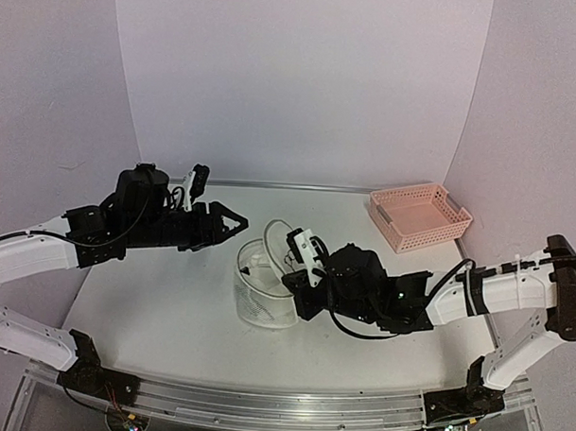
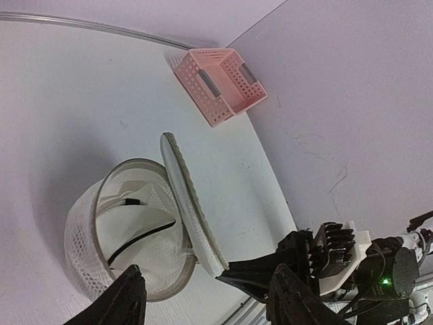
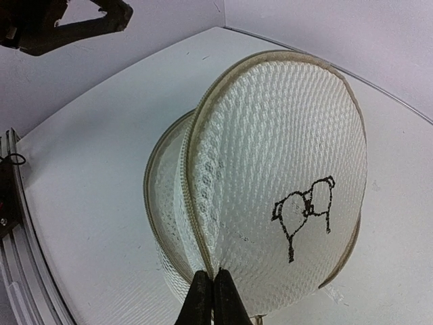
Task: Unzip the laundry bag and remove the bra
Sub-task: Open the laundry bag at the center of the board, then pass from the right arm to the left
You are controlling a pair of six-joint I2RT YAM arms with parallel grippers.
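Note:
The laundry bag (image 1: 264, 288) is a round white mesh pouch at the table's middle, unzipped, its lid (image 2: 191, 203) swung up and open. The lid's outer face with the black bra drawing (image 3: 308, 213) fills the right wrist view. My right gripper (image 3: 213, 298) is shut on the lid's zipper edge and holds it up. Inside the open pouch lies the bra (image 2: 135, 217), white fabric with thin black straps. My left gripper (image 1: 233, 223) is open and empty, hovering just left of and above the pouch; its fingertips (image 2: 128, 298) are short of the pouch opening.
A pink lattice basket (image 1: 419, 215) stands at the back right near the wall; it also shows in the left wrist view (image 2: 220, 84). White walls close in the back and sides. A metal rail (image 1: 262, 404) runs along the near edge.

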